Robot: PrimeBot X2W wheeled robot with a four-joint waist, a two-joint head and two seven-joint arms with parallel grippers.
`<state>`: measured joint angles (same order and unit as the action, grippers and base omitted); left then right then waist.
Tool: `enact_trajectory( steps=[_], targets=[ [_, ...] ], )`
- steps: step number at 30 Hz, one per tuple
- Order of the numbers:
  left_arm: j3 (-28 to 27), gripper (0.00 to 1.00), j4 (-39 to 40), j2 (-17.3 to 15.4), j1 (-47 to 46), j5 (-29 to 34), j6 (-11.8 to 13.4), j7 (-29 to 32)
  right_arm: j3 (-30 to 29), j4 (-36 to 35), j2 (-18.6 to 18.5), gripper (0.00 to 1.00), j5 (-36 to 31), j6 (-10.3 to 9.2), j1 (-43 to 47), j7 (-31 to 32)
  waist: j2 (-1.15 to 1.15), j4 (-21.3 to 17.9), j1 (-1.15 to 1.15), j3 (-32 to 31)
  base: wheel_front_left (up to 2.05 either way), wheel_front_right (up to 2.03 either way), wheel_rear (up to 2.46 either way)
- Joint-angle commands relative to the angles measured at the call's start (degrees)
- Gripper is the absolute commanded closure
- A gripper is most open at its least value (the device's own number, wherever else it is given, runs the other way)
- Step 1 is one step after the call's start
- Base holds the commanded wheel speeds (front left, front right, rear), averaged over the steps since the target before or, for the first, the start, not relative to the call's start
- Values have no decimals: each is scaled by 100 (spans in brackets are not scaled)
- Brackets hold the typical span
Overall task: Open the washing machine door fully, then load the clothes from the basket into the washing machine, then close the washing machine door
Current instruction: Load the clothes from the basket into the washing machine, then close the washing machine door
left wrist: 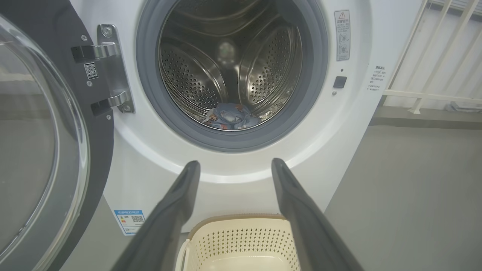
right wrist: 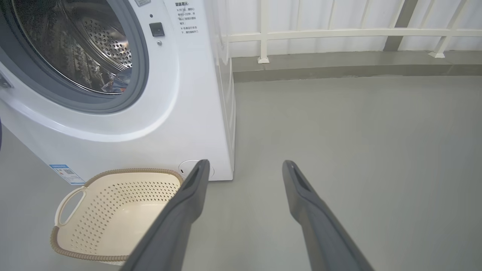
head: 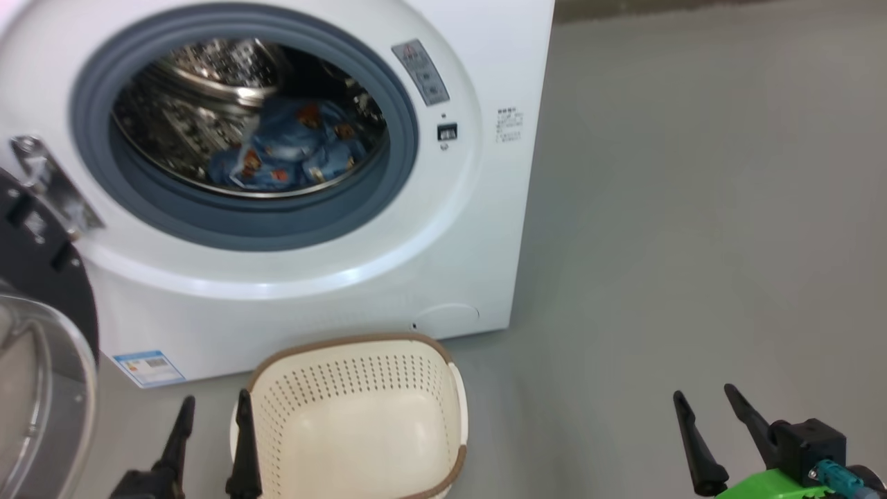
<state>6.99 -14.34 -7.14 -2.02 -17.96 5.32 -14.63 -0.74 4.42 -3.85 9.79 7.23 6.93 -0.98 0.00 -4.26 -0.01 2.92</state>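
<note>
The white washing machine (head: 443,229) (left wrist: 339,124) (right wrist: 196,94) stands with its round black door (head: 41,333) (left wrist: 41,143) swung wide to the left. Light blue clothes (head: 291,149) (left wrist: 231,117) with orange figures lie at the bottom of the steel drum. On the floor in front sits the cream basket (head: 360,423) (left wrist: 244,241) (right wrist: 113,210), nothing inside it. My left gripper (head: 215,409) (left wrist: 234,165) is open, low at the basket's left edge, pointing at the drum. My right gripper (head: 705,398) (right wrist: 245,165) is open over bare floor to the basket's right.
Grey floor (head: 693,208) stretches to the right of the machine. A white railing (right wrist: 339,34) on a low kerb runs behind it. The door's chrome hinge (left wrist: 109,67) sits on the machine's left side, and a blue label (head: 147,367) marks its lower left corner.
</note>
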Motion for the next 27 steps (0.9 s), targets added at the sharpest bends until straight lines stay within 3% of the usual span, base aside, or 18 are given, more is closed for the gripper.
enact_trajectory(
  steps=[1, 13, 27],
  targets=[
    [-199, 0, 210, -34, 10, 86, -17, -37, 131, -202, -115, 0, -74, 25, -22, 24, 0, 168, 1, -384, 0, 0, 0],
    [-207, 0, 340, 8, 463, 171, -75, -37, 105, -499, -296, 0, -138, 25, 91, 92, 0, 322, 1, -577, 0, 0, 0],
    [-202, 0, 368, 4, 454, 235, -125, -37, -361, -698, -100, 0, -296, 25, 168, 117, 0, 322, 1, -572, 0, 0, 0]
  ],
)
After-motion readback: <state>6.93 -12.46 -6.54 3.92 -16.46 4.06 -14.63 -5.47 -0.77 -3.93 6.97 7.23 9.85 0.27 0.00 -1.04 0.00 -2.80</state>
